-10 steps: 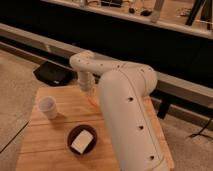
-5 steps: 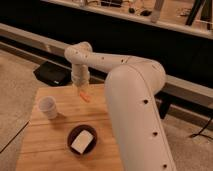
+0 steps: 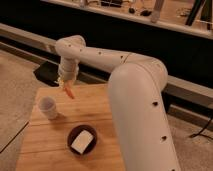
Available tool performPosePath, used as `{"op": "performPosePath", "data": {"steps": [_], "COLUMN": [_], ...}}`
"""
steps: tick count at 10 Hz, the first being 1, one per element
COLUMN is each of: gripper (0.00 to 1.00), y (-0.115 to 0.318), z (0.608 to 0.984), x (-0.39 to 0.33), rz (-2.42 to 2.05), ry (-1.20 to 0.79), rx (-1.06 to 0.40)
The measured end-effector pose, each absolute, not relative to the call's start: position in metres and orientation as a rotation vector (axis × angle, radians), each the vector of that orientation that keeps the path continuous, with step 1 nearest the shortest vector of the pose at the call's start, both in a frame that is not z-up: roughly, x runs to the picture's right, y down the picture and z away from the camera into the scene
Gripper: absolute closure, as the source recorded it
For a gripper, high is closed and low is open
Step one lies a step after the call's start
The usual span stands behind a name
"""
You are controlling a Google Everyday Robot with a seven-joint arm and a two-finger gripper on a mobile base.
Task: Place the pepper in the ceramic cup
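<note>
Gripping the orange pepper by its upper end, the end effector hung above the wooden surface, near the white ceramic cup.

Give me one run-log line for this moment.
gripper: shut on pepper | position: raised, right of ceramic cup in view | placed: not yet

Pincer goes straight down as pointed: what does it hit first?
Likely the wooden table, right of the ceramic cup; the pincer, shut on the pepper, hangs off its mouth; depth unclear.
</note>
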State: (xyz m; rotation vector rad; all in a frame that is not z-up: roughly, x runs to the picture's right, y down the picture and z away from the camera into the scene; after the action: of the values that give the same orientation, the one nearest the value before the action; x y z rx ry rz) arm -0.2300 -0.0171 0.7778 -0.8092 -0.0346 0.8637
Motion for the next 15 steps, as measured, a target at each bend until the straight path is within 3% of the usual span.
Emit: {"op": "performPosePath", "data": {"steps": [15], "gripper": [1.00], "y": [0.009], "z": [0.756], "x": [-0.327], "rz": [0.649], "ry": [-0.209], "rx": [-0.814]}}
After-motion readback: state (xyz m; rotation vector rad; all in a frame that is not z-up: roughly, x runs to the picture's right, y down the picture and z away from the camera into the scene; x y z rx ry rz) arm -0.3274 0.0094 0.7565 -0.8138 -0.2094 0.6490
